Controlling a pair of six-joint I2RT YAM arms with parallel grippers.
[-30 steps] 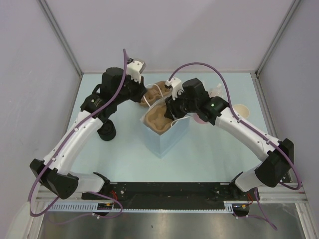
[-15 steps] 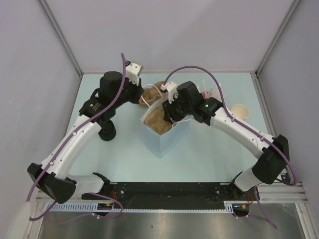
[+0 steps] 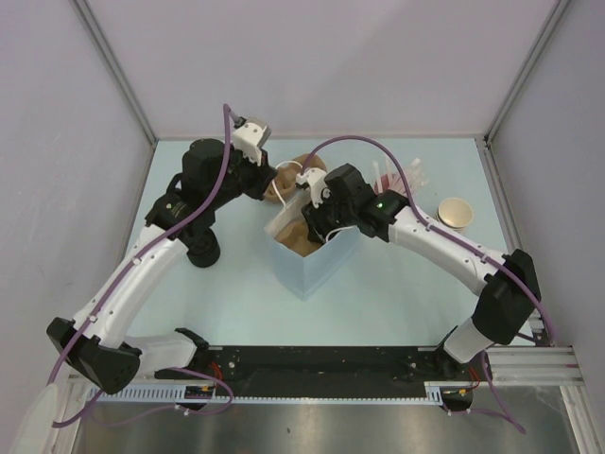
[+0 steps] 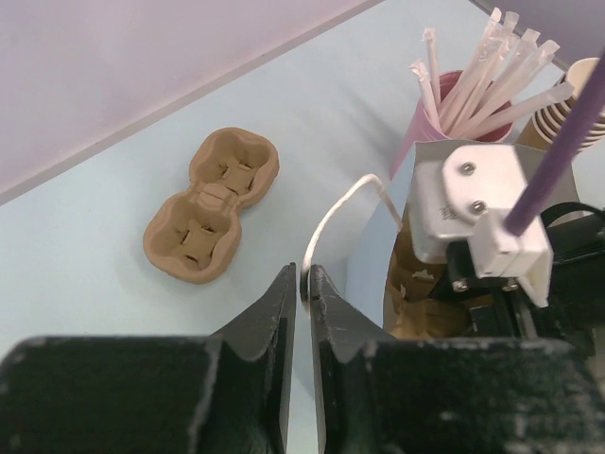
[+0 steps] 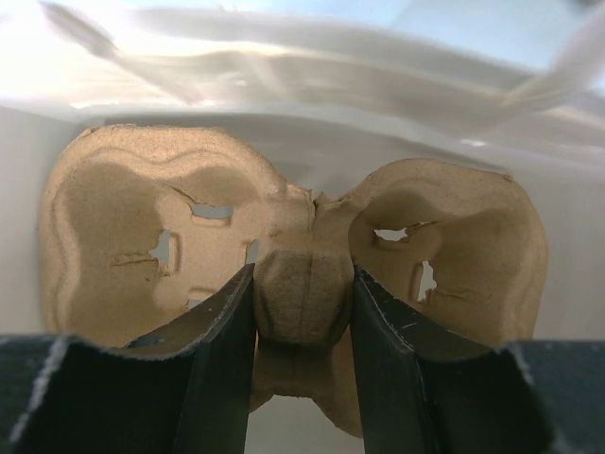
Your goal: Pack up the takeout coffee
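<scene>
Pinching the thin white cord handle [image 4: 333, 216] of a pale blue paper bag [image 3: 317, 267] with the left end effector [image 4: 303, 280], jaws closed almost flat on the cord and holding it up above the bag's open mouth. Reaching down into that bag with the right end effector [image 5: 302, 288], fingers clamped on the raised middle ridge of a tan pulp cup carrier [image 5: 132, 236], a two-pocket tray lying inside against the bag's white inner walls. Showing a second carrier [image 4: 213, 206] of the same tan pulp flat on the light blue tabletop [image 3: 397, 284], on the far side of the bag. Showing also a pink cup [image 4: 427, 128] of white paper-wrapped straws [image 4: 501, 57] just behind the bag, with a stack of nested tan cups [image 4: 553, 109] beside it. Leaving the stack of tan paper cups [image 3: 455, 212] upright on the tabletop, well apart to the right of the bag, cream inside facing up, held by neither arm.
</scene>
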